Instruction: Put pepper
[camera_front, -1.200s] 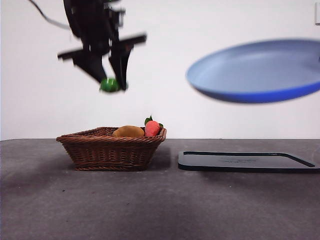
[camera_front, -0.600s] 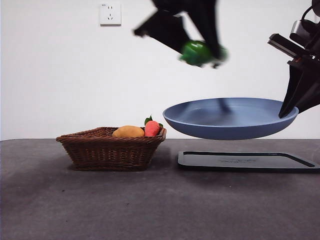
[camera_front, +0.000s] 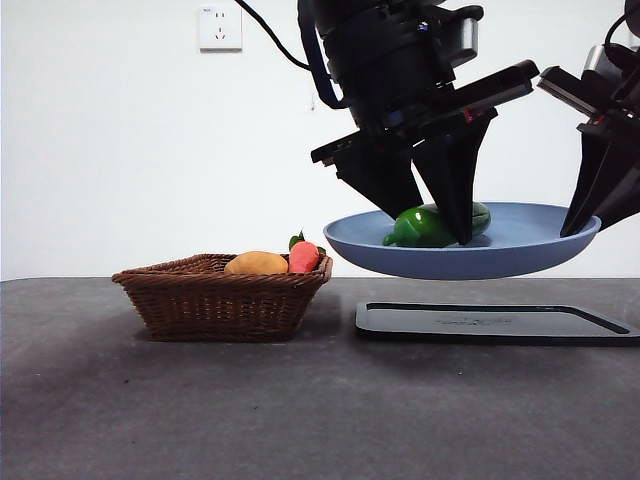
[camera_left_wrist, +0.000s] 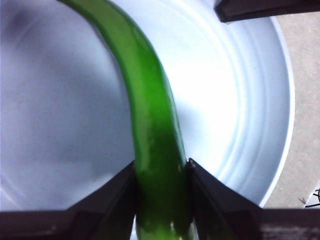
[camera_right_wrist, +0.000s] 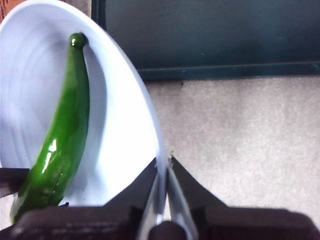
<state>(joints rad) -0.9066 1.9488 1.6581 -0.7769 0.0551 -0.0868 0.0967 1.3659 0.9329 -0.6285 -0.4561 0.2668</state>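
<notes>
I see my left claw clamped on the pepper, which lies in the plate; its gripped end is hidden between the jaws. My right claw pinches the plate's rim, holding it above the tabletop.

There is one green pepper, pinched by the left gripper. There is one blue plate, its rim pinched by the right gripper. So two grippers. There is one basket with two foods inside: one yellow fruit and one red one. There is one black tray.
</notes>
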